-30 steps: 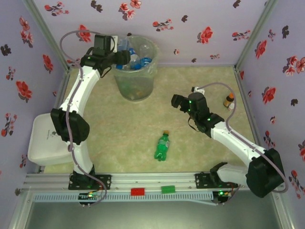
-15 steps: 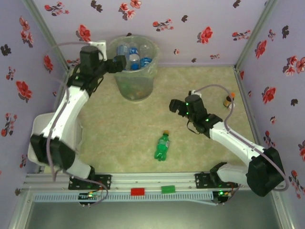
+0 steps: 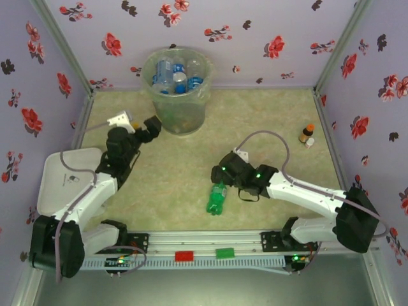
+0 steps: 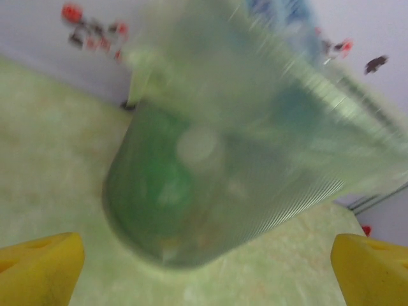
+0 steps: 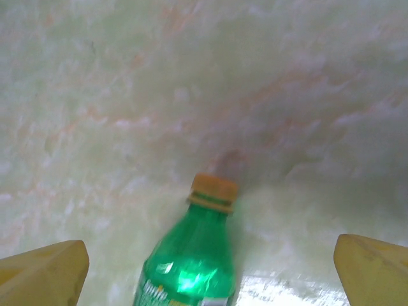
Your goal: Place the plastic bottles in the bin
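Since the green bottle [image 3: 217, 197] lies on its side, a poor pinch could roll it

It rests on the tabletop [image 3: 274, 121], well apart from the bin [image 3: 182, 118], with the right jaws poised wide apart at its cap end. Closing near the cap may squirt the round body sideways. The left jaws, also apart, face the bin
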Robot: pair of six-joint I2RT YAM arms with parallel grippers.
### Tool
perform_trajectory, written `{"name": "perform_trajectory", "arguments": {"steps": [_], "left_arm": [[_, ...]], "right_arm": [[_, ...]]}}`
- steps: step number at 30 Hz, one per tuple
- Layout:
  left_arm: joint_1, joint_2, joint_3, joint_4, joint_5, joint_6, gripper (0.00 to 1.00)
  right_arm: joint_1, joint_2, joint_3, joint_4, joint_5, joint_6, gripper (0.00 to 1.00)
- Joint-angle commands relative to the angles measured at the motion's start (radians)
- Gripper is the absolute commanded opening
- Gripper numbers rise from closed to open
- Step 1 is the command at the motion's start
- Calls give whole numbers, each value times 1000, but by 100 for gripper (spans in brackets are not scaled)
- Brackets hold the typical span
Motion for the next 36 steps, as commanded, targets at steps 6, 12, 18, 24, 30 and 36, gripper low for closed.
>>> {"name": "perform_trajectory", "arguments": {"steps": [6, 12, 18, 24, 30, 36], "left_arm": [[-88, -31, -106, 109, 8, -124, 100], [-115, 1, -131, 127, 12, -123, 100], [-114, 35, -113, 157, 13, -97, 100], [-114, 53, -96, 164, 13, -74, 100], [-112, 40, -116, 164, 0, -69, 100], [-84, 29, -131, 155, 0, -85, 100]], "right_arm": [[114, 155, -6, 52, -93, 181, 99], [154, 255, 37, 22, -105, 187, 90], [158, 280, 43, 20, -100, 201, 77], [161, 255, 32, 18, -73, 208, 54], [159, 216, 68, 2, 7, 153, 50], [71, 187, 193, 204, 124, -91, 49]]}}
